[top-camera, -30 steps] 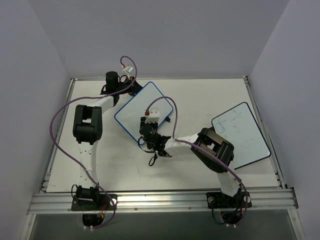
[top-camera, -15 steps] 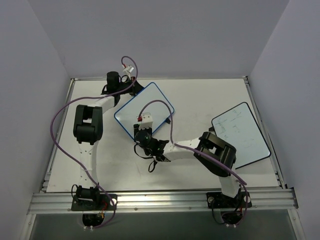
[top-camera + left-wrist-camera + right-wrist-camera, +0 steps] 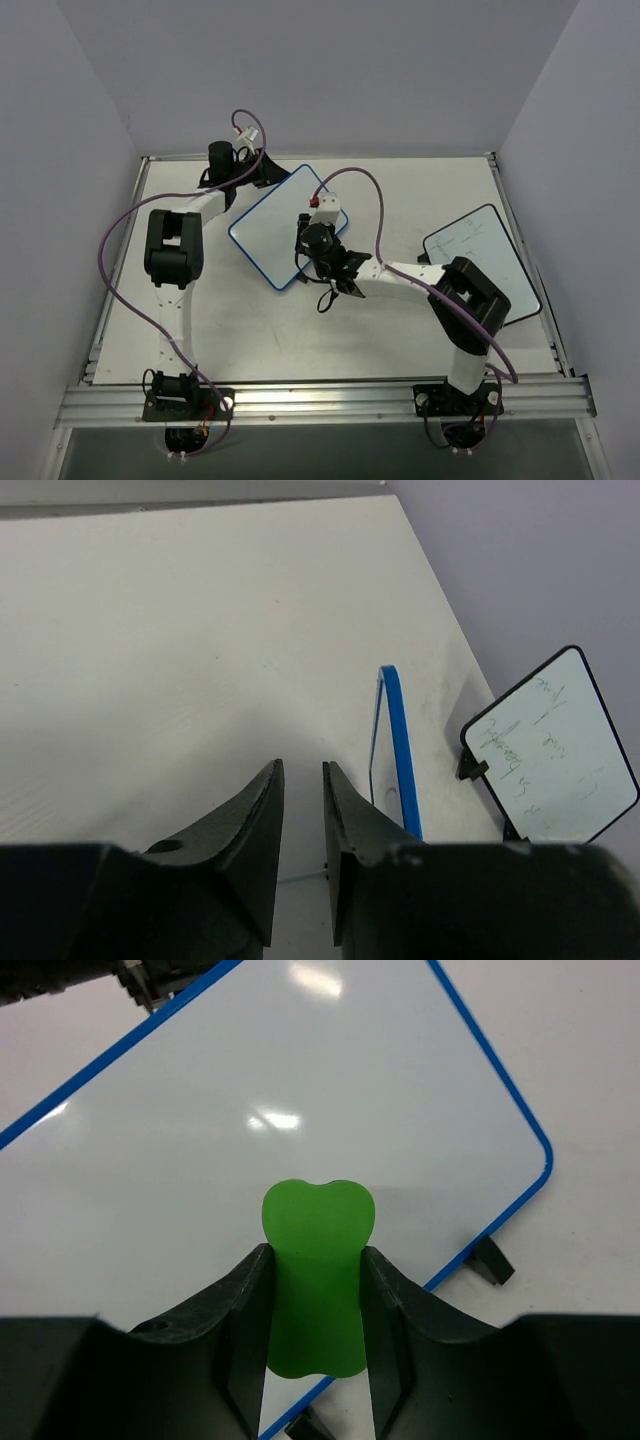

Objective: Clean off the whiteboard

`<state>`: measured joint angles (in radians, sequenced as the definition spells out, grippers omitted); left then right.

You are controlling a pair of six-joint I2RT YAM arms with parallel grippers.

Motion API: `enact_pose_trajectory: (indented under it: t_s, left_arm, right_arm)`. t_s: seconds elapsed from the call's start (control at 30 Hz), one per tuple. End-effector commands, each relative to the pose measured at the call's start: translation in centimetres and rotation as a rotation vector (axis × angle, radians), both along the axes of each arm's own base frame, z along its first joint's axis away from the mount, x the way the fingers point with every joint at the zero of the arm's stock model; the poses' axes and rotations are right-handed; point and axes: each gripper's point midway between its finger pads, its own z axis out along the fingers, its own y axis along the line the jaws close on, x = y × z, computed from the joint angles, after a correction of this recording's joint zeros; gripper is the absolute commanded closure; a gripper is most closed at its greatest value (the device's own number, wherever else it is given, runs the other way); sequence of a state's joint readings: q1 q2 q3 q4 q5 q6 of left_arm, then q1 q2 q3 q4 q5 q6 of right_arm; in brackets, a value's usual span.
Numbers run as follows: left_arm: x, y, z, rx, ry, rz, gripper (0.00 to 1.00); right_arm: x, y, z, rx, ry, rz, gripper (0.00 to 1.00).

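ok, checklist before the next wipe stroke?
1. Green eraser clamped in right tool: ok.
2. Eraser over the whiteboard face: ok; pressing on it: cannot tell.
3. Ink remaining: none on the face that shows, part hidden under the tool: cannot tell.
4. Left tool by the board's far edge, fingers nearly together, nothing between; bracing the board: cannot tell.
5. Black-framed board lying apart from the whiteboard: ok.

Near-left table lies open — the right arm bars the middle, stretched between the blue-framed whiteboard and black-framed board.
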<state>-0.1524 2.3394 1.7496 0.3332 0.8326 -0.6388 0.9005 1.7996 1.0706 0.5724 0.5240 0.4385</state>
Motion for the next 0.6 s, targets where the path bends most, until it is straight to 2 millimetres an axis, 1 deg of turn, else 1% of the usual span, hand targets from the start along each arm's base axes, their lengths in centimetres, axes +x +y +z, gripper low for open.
enact_pose_trajectory:
  t_s: [0.0, 0.03, 0.07, 0.1, 0.13, 0.17, 0.2, 0.23, 0.27, 0.3, 0.33, 0.37, 0.4, 0.43, 0.47, 0.5, 0.53, 0.57]
  left_arm:
    - [2.3, 2.5, 8.2, -0.047, -0.163, 0.113, 0.69]
    - [2.9, 3.3, 8.8, -0.056, -0.163, 0.150, 0.69]
    - [3.2, 3.8, 9.0, -0.059, -0.159, 0.169, 0.69]
    - [3.4, 4.1, 9.4, -0.062, -0.163, 0.184, 0.69]
    - [3.9, 4.7, 9.5, -0.060, -0.157, 0.222, 0.69]
    - [4.3, 5.6, 9.7, -0.056, -0.153, 0.254, 0.68]
    - [4.4, 6.0, 10.0, -0.052, -0.148, 0.276, 0.67]
    - [4.5, 6.4, 10.3, -0.053, -0.144, 0.296, 0.67]
    - [5.0, 7.4, 10.3, -0.044, -0.136, 0.351, 0.67]
    - [5.0, 8.1, 9.9, -0.023, -0.089, 0.392, 0.66]
    - [5.1, 8.9, 9.7, -0.009, -0.061, 0.435, 0.65]
    - [5.5, 10.0, 9.5, 0.004, -0.040, 0.497, 0.65]
    - [5.4, 11.0, 9.5, 0.010, -0.015, 0.538, 0.65]
    - [4.9, 11.6, 8.5, 0.019, 0.057, 0.577, 0.65]
    - [4.9, 13.1, 8.0, 0.033, 0.082, 0.641, 0.65]
    - [4.0, 13.6, 7.5, 0.048, 0.122, 0.667, 0.65]
    - [3.5, 14.2, 7.3, 0.064, 0.139, 0.693, 0.65]
    - [3.2, 14.6, 7.2, 0.084, 0.143, 0.714, 0.64]
  right_arm:
    - [0.9, -2.8, 3.1, 0.063, -0.015, -0.044, 1.00]
    - [1.1, -3.5, 3.2, 0.060, -0.004, -0.049, 1.00]
    - [1.9, -5.2, 4.0, 0.072, -0.009, -0.080, 1.00]
    - [2.2, -6.1, 4.3, 0.076, -0.005, -0.097, 1.00]
    - [2.4, -7.0, 4.1, 0.071, 0.014, -0.101, 1.00]
    - [3.4, -9.1, 4.4, 0.082, 0.017, -0.142, 1.00]
    - [3.7, -10.3, 5.0, 0.093, 0.018, -0.158, 1.00]
    - [3.9, -11.5, 4.9, 0.087, 0.037, -0.175, 1.00]
    - [4.2, -12.5, 4.9, 0.091, 0.050, -0.181, 1.00]
    - [5.0, -14.6, 5.2, 0.095, 0.049, -0.221, 1.00]
    - [5.1, -15.8, 4.7, 0.079, 0.072, -0.241, 1.00]
    - [5.4, -16.8, 4.8, 0.075, 0.079, -0.256, 1.00]
    - [5.9, -18.4, 4.6, 0.063, 0.087, -0.286, 0.99]
    - [6.0, -19.2, 4.1, 0.048, 0.105, -0.296, 0.99]
    - [6.4, -19.6, 3.4, 0.038, 0.127, -0.295, 0.98]
    - [6.7, -20.0, 2.8, 0.024, 0.143, -0.294, 0.98]
    - [7.1, -21.1, 1.9, 0.008, 0.173, -0.311, 0.98]
    - [7.7, -21.3, 0.8, -0.007, 0.199, -0.312, 0.98]
